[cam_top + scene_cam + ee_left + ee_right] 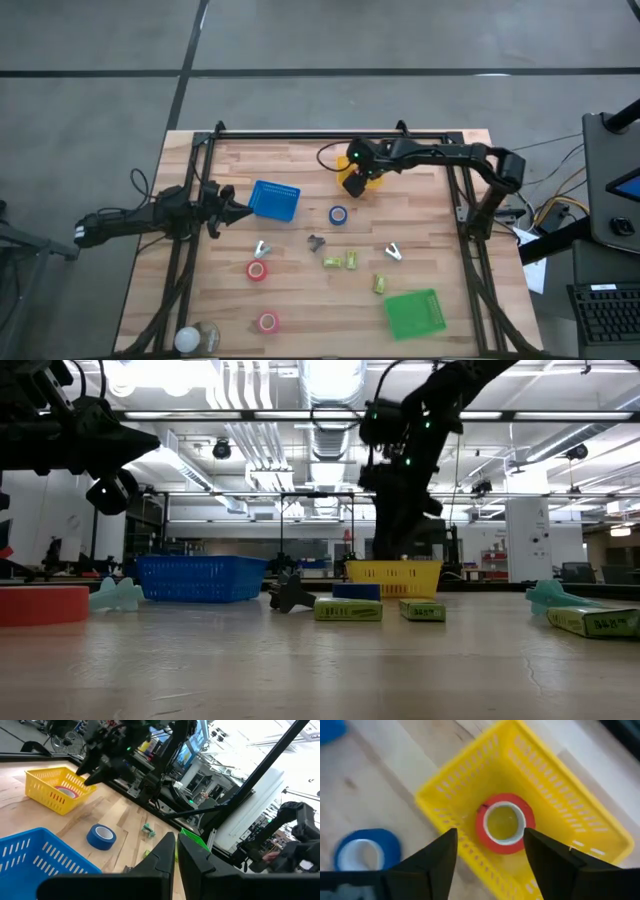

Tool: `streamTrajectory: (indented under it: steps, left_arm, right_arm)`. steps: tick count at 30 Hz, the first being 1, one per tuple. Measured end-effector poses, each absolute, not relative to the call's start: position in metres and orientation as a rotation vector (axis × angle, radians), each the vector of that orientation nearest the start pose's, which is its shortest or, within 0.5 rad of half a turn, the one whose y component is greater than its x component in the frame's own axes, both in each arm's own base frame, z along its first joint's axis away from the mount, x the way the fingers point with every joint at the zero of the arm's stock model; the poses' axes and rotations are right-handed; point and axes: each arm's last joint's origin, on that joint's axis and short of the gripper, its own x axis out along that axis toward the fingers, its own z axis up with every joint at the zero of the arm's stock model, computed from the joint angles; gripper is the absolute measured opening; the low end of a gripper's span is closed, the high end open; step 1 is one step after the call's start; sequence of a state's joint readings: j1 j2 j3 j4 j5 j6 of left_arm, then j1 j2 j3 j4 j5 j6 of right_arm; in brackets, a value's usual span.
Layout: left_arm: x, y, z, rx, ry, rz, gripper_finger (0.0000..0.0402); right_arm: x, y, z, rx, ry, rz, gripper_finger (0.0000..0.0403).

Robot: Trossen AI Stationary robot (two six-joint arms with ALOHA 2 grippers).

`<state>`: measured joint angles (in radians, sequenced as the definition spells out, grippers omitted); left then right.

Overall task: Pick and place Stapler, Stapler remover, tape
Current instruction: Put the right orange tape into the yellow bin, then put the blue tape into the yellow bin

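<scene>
A red tape roll (505, 822) lies flat on the floor of the yellow basket (440, 785) at the table's far middle. My right gripper (490, 835) hangs open just above it, fingers pointing down on either side, touching nothing. A blue tape roll (338, 214) lies flat on the table near the basket. Two more red rolls (258, 270) (267, 321) lie toward the near left. Three claw-shaped staple removers (262, 248) (316, 241) (393, 252) and small green box-shaped items (343, 262) rest mid-table. My left gripper (176, 840) waits shut at the left, beside the blue basket (274, 200).
A green basket (414, 313) sits at the near right. A clear jar (200, 338) stands at the near left corner. A black frame runs around the table's edges. Bare wood lies between the blue basket and the yellow one.
</scene>
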<state>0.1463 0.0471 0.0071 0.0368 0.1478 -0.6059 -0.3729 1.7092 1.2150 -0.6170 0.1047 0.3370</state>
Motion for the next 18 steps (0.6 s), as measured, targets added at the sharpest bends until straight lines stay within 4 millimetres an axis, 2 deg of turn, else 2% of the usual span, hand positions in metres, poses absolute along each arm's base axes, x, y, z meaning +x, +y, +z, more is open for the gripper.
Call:
streamTrajectory:
  steps: [5,9,13,18]
  left_arm:
    - [0.099,0.01,0.166,-0.606,0.004,0.0,0.0023]
    - [0.099,0.01,0.166,-0.606,0.004,-0.001,0.0023]
    - [0.099,0.01,0.166,-0.606,0.004,-0.001,0.0023]
    - [0.099,0.01,0.166,-0.606,0.004,0.0,0.0023]
  right_arm:
    - [0.312,-0.109,0.243,0.424,0.95,-0.57,0.0246]
    - [0.307,-0.084,0.261,0.417,0.888,-0.515,0.0251]
    - [0.303,-0.054,0.268,0.408,0.817,-0.438,0.0249]
    - [0.295,-0.014,0.267,0.416,0.711,-0.316,0.0242]
